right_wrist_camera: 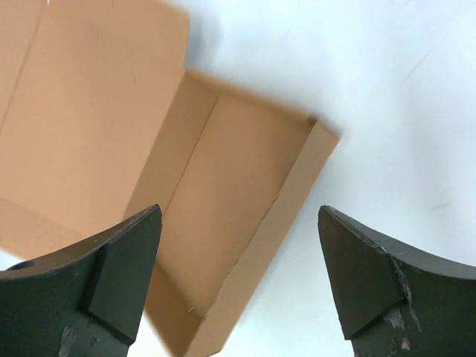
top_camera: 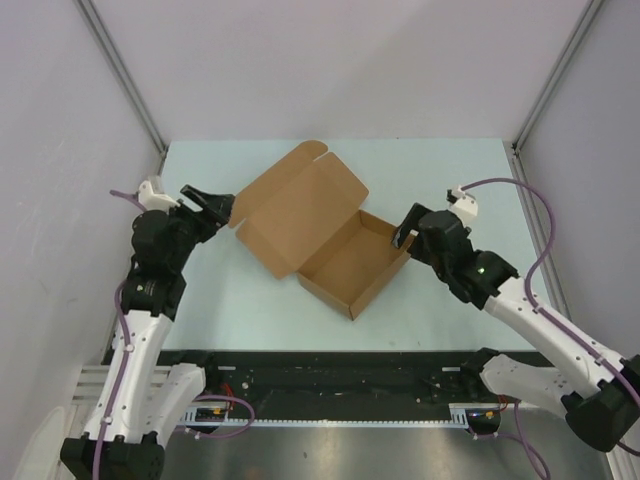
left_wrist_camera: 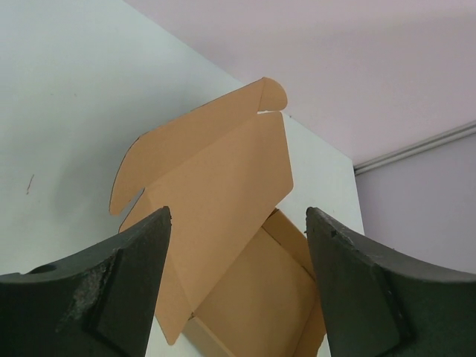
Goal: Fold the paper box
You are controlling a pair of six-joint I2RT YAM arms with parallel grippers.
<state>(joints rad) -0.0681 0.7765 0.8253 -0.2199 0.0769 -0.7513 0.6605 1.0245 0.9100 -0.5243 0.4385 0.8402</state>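
Note:
The paper box (top_camera: 350,265) is plain brown cardboard and sits in the middle of the table. Its shallow tray is formed, and its lid (top_camera: 295,215) lies open toward the far left, with rounded flaps at the far edge. My left gripper (top_camera: 218,208) is open just left of the lid's left corner. In the left wrist view the lid (left_wrist_camera: 216,171) stands up between and beyond the spread fingers (left_wrist_camera: 111,290). My right gripper (top_camera: 404,228) is open at the tray's right corner. In the right wrist view the tray wall (right_wrist_camera: 260,253) runs beneath the gap, apart from the fingertips (right_wrist_camera: 372,282).
The pale table (top_camera: 450,170) is boxed in by grey walls, with slanted metal posts (top_camera: 120,70) at the back corners. A black rail with cables (top_camera: 340,385) runs along the near edge between the arm bases. A purple cable (top_camera: 530,200) loops over the right arm.

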